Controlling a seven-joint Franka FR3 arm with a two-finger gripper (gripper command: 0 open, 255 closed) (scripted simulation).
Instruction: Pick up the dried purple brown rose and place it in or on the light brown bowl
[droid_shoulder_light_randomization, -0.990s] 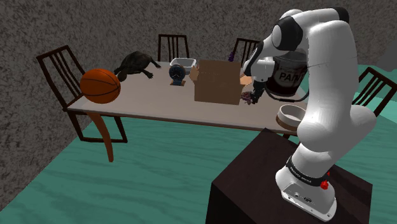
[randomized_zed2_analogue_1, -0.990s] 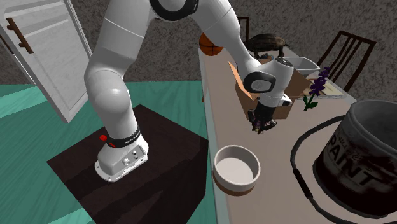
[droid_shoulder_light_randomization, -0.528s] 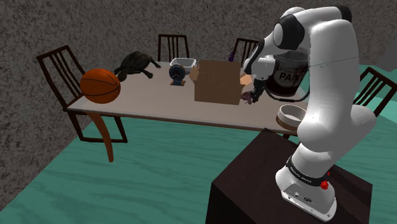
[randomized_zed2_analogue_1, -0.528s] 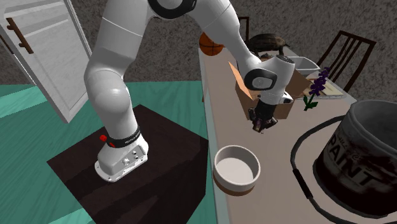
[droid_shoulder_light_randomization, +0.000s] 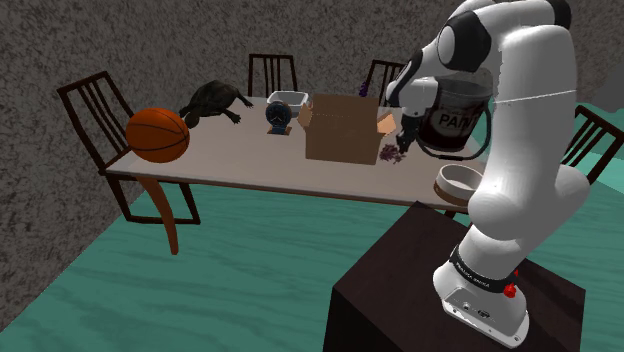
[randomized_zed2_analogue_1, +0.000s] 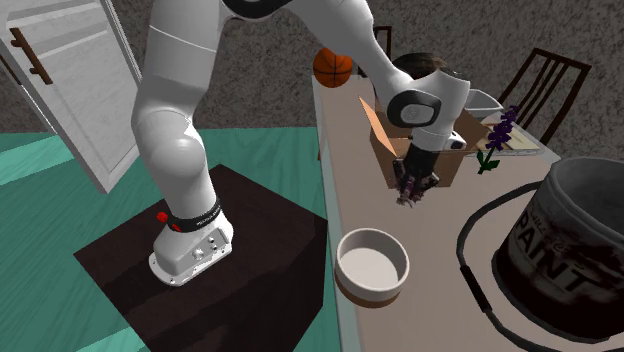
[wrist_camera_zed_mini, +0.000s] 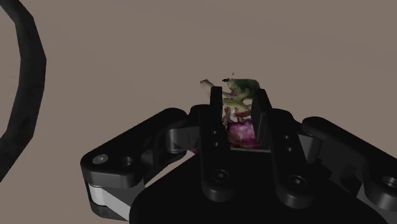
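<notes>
The gripper is closed on the rose. In the wrist view the two black fingers stand a narrow way apart and clasp the rose between them. Its purple part sits deep between the fingers, and the pale green and cream part sticks out past the tips.

In the shoulder view the gripper points down over the table, and the rose hangs under it as a small dark purple clump, just beside the right edge of the cardboard box. It looks to be off the table top, but from these views I cannot tell this for sure.

The light brown bowl stands near the table edge that is closest to the stand. In the second exterior view the bowl is white inside and has nothing in it. The rose is between the box and the bowl, not above the bowl.

A dark paint bucket stands at the second exterior view's right, with a black ring lying around its base. Part of this ring shows also in the wrist view.

Far along the table there are a basketball and a dark turtle. Wooden chairs stand around the table.
</notes>
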